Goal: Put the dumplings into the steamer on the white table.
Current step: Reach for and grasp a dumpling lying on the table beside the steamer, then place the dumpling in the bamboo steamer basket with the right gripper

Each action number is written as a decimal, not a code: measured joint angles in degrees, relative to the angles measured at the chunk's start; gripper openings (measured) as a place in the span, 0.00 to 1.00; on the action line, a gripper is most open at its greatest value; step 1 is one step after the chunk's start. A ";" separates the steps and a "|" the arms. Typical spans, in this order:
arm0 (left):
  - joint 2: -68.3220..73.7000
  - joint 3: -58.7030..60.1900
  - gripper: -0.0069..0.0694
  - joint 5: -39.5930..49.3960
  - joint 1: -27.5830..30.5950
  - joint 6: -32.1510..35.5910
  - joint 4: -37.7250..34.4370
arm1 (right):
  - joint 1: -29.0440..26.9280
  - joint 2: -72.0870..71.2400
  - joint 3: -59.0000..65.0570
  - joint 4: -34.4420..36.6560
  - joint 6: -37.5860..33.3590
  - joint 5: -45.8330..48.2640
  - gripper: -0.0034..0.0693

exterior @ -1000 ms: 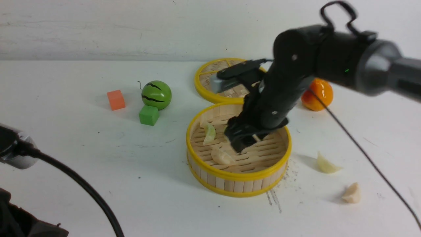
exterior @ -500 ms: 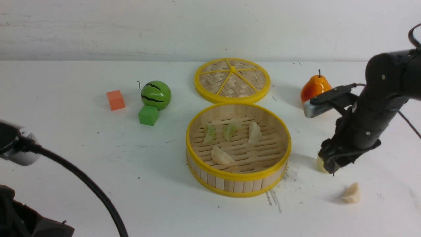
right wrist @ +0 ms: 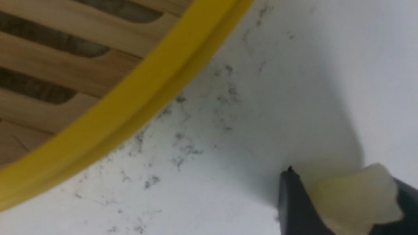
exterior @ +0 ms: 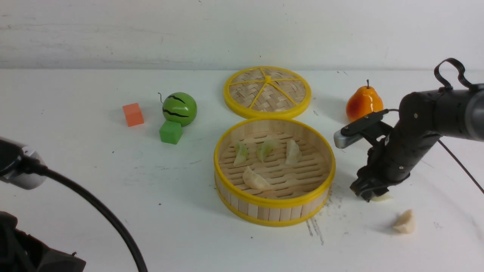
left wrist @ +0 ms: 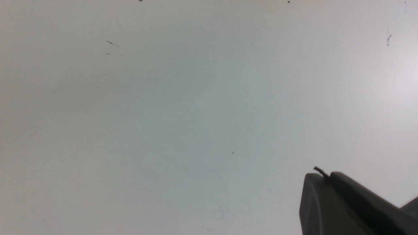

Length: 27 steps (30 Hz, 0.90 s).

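Observation:
The steamer (exterior: 273,203) stands mid-table on the white table (exterior: 113,189), holding two pale green dumplings (exterior: 241,153) and two cream ones (exterior: 255,179). To its right, my right gripper (exterior: 368,192) is down at the tabletop, shut on a cream dumpling (exterior: 381,197). In the right wrist view that dumpling (right wrist: 352,199) fills the gap between both fingers of the right gripper (right wrist: 346,182), near the steamer's yellow rim (right wrist: 137,107). Another cream dumpling (exterior: 404,221) lies loose nearer the front right. My left gripper (left wrist: 321,174) is shut and empty over bare table.
A woven lid with yellow spokes (exterior: 267,91) lies behind the steamer. An orange pear (exterior: 363,102) stands behind my right arm. A green melon ball (exterior: 180,108), green cube (exterior: 171,132) and orange cube (exterior: 133,114) sit to the left. My left arm's cable (exterior: 94,211) crosses the front left.
My right arm swung from over the steamer to its right side, came down to the table and closed on the cream dumpling there. The left arm stayed put.

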 joint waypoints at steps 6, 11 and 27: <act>0.00 0.00 0.11 0.00 0.00 0.00 0.00 | 0.29 0.00 -3.05 -0.33 0.00 6.12 0.38; 0.00 0.00 0.11 -0.16 0.00 0.04 0.06 | 4.50 -1.90 -12.16 3.08 0.93 15.34 0.38; -4.16 0.00 0.13 -0.57 0.00 0.04 2.98 | 17.61 6.52 -20.52 8.80 3.97 8.67 0.38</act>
